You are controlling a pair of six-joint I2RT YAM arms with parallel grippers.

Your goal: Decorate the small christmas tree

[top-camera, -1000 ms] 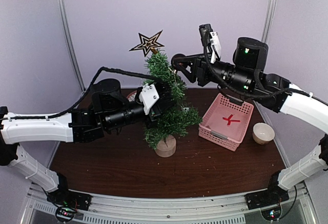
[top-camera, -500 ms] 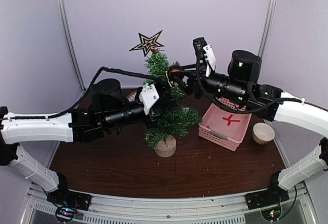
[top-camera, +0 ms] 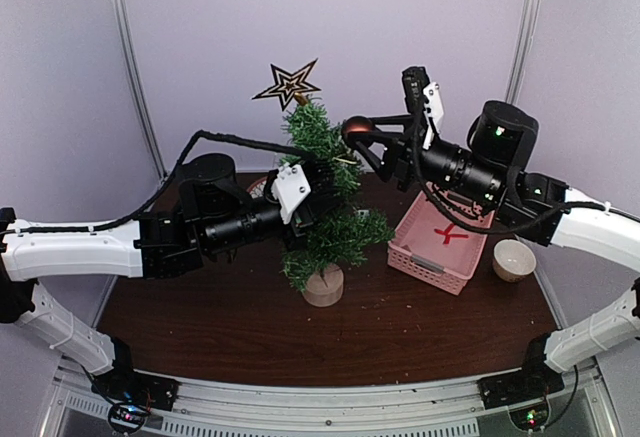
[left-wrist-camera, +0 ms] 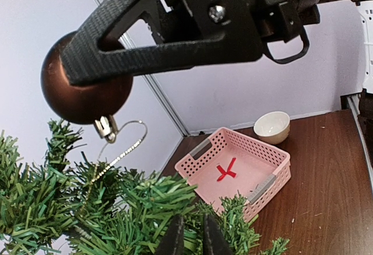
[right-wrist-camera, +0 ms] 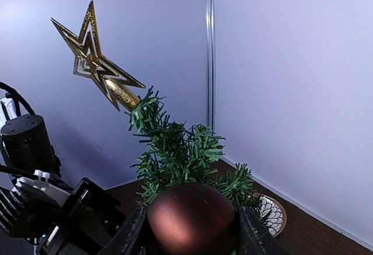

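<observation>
The small christmas tree stands mid-table on its round wooden base, a gold star on top. My left gripper reaches into the branches from the left and is shut on the tree; in the left wrist view its fingertips stand close together with needles between them. My right gripper is shut on a matte brown bauble just right of the treetop. The bauble hangs above the branches, its silver cap and glittery string loop dangling onto the needles. The bauble fills the right jaws.
A pink perforated basket with a red ribbon piece inside sits right of the tree. A small cream bowl stands beyond it at the right edge. A patterned plate lies behind the tree. Purple walls close the back and sides.
The right gripper carried the bauble in against the treetop, then drew back a little to the right and up. The left arm and tree stayed still.
</observation>
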